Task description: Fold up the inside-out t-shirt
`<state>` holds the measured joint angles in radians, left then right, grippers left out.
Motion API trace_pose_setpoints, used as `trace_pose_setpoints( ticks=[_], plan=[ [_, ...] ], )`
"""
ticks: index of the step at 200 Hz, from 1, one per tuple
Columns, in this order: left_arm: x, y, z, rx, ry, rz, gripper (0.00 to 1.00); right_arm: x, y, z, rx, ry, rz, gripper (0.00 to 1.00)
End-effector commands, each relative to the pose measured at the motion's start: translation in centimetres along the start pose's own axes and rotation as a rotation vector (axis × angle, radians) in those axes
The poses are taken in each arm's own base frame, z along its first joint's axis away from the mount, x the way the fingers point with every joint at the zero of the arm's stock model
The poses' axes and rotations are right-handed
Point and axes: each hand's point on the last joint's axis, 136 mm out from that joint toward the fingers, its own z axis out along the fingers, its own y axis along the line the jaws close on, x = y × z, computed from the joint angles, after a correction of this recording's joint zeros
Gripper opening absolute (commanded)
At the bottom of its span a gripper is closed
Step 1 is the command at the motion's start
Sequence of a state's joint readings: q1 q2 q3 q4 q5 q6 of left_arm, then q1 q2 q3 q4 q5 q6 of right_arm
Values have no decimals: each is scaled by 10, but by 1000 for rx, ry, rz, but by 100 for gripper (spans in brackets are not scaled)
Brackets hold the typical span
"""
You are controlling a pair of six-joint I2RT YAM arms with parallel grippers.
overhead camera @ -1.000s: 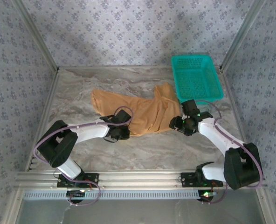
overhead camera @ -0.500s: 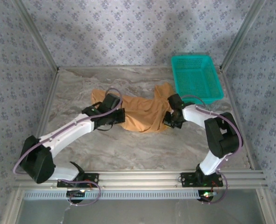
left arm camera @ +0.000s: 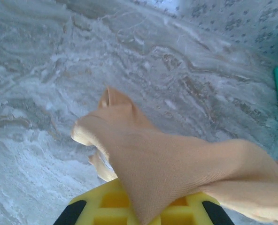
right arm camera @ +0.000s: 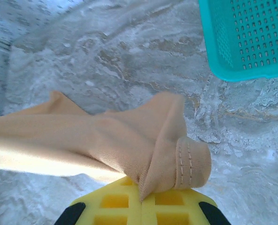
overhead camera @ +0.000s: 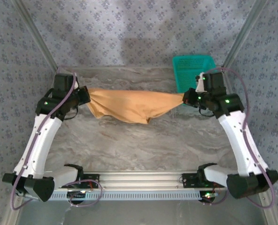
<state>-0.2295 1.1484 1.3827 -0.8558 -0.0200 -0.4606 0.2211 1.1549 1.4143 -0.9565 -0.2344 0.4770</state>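
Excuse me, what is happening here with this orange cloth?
The t-shirt hangs stretched over the marble table between two grippers. The left gripper is shut on one end, the right gripper on the other, beside the teal basket. The middle sags; no fold is made yet.

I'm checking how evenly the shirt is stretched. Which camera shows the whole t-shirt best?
The top external view: the t-shirt spans from the left tool to the right tool, sagging in the middle. The left wrist view gives a close-up of one bunched end; the right wrist view, the other end with a stitched hem.
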Motion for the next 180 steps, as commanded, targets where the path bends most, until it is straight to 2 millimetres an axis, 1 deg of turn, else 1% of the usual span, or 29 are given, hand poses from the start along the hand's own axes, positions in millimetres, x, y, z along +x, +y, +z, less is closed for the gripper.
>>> trace_pose_setpoints(
  ticks=[1, 23, 33, 46, 59, 70, 76, 89, 99, 108, 115, 119, 121, 124, 127, 132, 140, 149, 156, 165, 173, 180],
  plan=[
    [-12, -7, -19, 15, 0, 63, 0, 19, 7, -28, -35, 75, -14, 0],
    [-34, -9, -34, 12, -52, 80, 0, 9, 13, -59, -40, 19, -34, 0],
    [-43, -7, -38, -3, -68, 90, 0, 5, 12, -68, -36, -1, -36, 0],
    [-54, -7, -39, -16, -82, 101, 0, -2, 9, -72, -33, -15, -22, 0],
    [-60, -8, -28, -20, -76, 108, 0, -6, 8, -63, -45, -8, -7, 0],
    [-57, -11, -6, -7, -34, 112, 0, -10, 5, -46, -44, 7, 10, 0],
    [-51, -12, 11, -2, 5, 109, 0, -11, 4, -34, -53, 17, 19, 0],
    [-29, -12, 54, 13, 118, 100, 0, -12, -4, 0, -41, 48, 52, 0],
    [-10, -6, 88, -2, 200, 92, 0, -12, -11, 30, -25, 77, 79, 0],
    [5, 2, 116, -33, 264, 89, 4, -13, -18, 59, 4, 101, 99, 0],
    [13, 11, 133, -80, 296, 95, 10, -14, -21, 81, 14, 124, 113, 0],
    [17, 16, 140, -111, 309, 101, 15, -16, -23, 93, 27, 138, 124, 0],
    [18, 19, 144, -129, 315, 104, 19, -16, -25, 99, 35, 147, 129, 0],
    [19, 22, 147, -149, 317, 109, 27, -17, -26, 108, 44, 160, 133, 0],
    [20, 25, 150, -170, 318, 116, 34, -17, -28, 117, 50, 173, 135, 3],
    [21, 27, 153, -196, 317, 128, 42, -18, -29, 129, 60, 193, 133, 14],
    [22, 25, 152, -223, 308, 152, 50, -16, -35, 144, 90, 236, 123, 37],
    [23, 16, 145, -226, 289, 185, 55, -14, -41, 155, 118, 259, 123, 50],
    [27, 1, 139, -202, 278, 215, 57, -12, -47, 158, 143, 266, 120, 56],
    [38, -23, 130, -145, 274, 252, 59, -7, -52, 156, 165, 271, 112, 61],
    [56, -50, 123, -65, 292, 284, 60, 1, -57, 152, 178, 276, 112, 64],
    [78, -76, 118, 20, 319, 308, 62, 7, -63, 148, 195, 276, 103, 65]
  ],
)
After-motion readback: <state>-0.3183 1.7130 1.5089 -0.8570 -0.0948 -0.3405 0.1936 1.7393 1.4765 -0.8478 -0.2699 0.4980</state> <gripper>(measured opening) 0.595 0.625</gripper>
